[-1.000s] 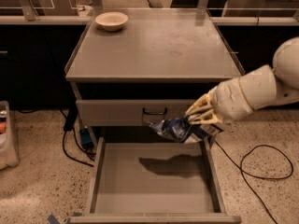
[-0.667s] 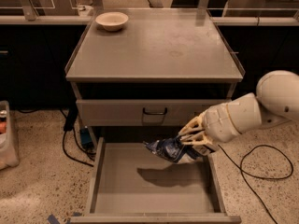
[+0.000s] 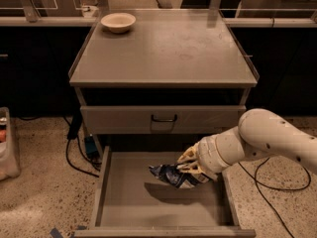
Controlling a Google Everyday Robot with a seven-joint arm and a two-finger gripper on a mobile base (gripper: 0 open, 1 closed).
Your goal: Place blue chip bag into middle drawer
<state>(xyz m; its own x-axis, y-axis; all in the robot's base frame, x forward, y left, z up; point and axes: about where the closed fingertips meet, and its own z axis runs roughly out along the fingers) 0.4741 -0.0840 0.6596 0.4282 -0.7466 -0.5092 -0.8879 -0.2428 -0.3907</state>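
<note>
The pale fingers point(image 3: 187, 157) are closed on the right end of the blue chip bag point(image 3: 171, 175), pinching its crumpled foil, so the gripper point(image 3: 186, 168) is gripping the bag over the right half of the open middle drawer point(image 3: 100, 187). The bag sticks out leftward from the gripper, roughly level, its dark-blue skin showing white and silvery marks. A dark shadow point(image 3: 166, 191) lies on the drawer's bare grey floor below the bag, and the bag appears to hang clear of that floor. The gripper sits just inside the drawer's right side wall, and the thick white arm point(image 3: 270, 140) reaches in from the right, above the speckled floor point(image 3: 39, 192). Above the open drawer is a closed grey drawer front point(image 3: 124, 119) with a small black handle point(image 3: 164, 118), directly over the bag. Over that is the cabinet's flat grey surface point(image 3: 163, 48), where a cream bowl point(image 3: 118, 22) stands at the far left corner, well apart from the bag. Black cables point(image 3: 74, 152) trail on the floor at the cabinet's left, and another cable point(image 3: 270, 185) loops on the floor under the arm.
</note>
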